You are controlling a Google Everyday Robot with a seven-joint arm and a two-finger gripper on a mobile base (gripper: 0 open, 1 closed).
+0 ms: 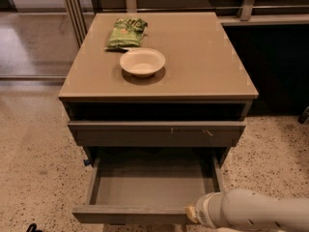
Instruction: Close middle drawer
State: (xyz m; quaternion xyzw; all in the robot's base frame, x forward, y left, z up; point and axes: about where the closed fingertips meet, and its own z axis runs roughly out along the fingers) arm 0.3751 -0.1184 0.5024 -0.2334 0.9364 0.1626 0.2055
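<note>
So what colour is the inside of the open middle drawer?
Plain grey middle drawer interior, camera view; gripper at its front right edge.

Warm, even overhead light. Desk [193, 57] top bright with a soft sheen, no hard glare. Bowl [142, 62] throws a short soft shadow on its near side. Recess under the top near-black. Middle drawer [149, 187] dimmest at its back. Hand [191, 212] at the drawer's front right edge, palely lit.

Grey-brown middle drawer [152, 187], grey inside; seemingly cream end effector [191, 213] at its front-right edge; off-white bowl [142, 62]; green packet [126, 33].
</note>
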